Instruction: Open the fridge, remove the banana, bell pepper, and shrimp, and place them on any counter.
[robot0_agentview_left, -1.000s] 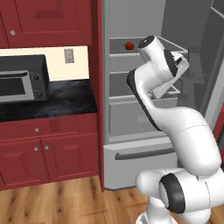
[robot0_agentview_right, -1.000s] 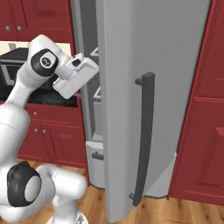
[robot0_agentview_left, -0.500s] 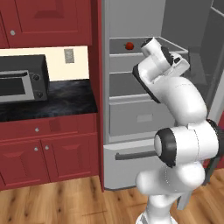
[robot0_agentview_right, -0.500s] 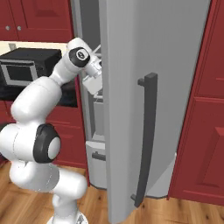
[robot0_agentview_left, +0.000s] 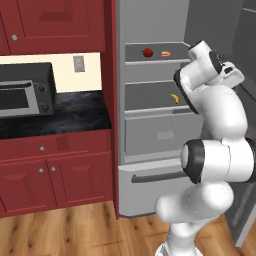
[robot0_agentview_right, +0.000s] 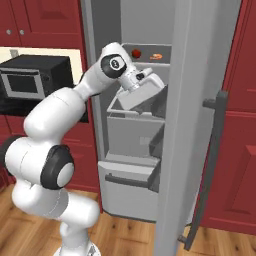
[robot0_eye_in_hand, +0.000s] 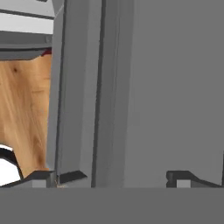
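Observation:
The fridge (robot0_agentview_left: 150, 20) stands open, its door (robot0_agentview_right: 200, 60) swung out to the right with the dark bar handle (robot0_agentview_right: 212, 165) on its outer face. On the top shelf lie the red bell pepper (robot0_agentview_left: 147, 52) and the orange shrimp (robot0_agentview_left: 165, 53). They show again as the bell pepper (robot0_agentview_right: 138, 53) and the shrimp (robot0_agentview_right: 156, 56). The yellow banana (robot0_agentview_left: 174, 98) rests one shelf lower. My gripper (robot0_eye_in_hand: 113, 179) is open with nothing between its fingers and faces the door's grey inner side. It hangs to the right of the shelves as the gripper (robot0_agentview_left: 234, 75). The black counter (robot0_agentview_left: 60, 115) is left of the fridge.
A black microwave (robot0_agentview_left: 25, 90) stands on the counter's left part. Red cabinets (robot0_agentview_left: 50, 175) run below it and others (robot0_agentview_left: 55, 25) hang above. The fridge's lower drawer (robot0_agentview_left: 155, 177) sticks out slightly. The wooden floor (robot0_agentview_left: 75, 230) lies in front. My own arm (robot0_agentview_right: 75, 100) crosses before the fridge opening.
The fridge door has swung wider open to the right. My arm has folded up and its hand has moved right with the door, uncovering the shelves with the banana and shrimp.

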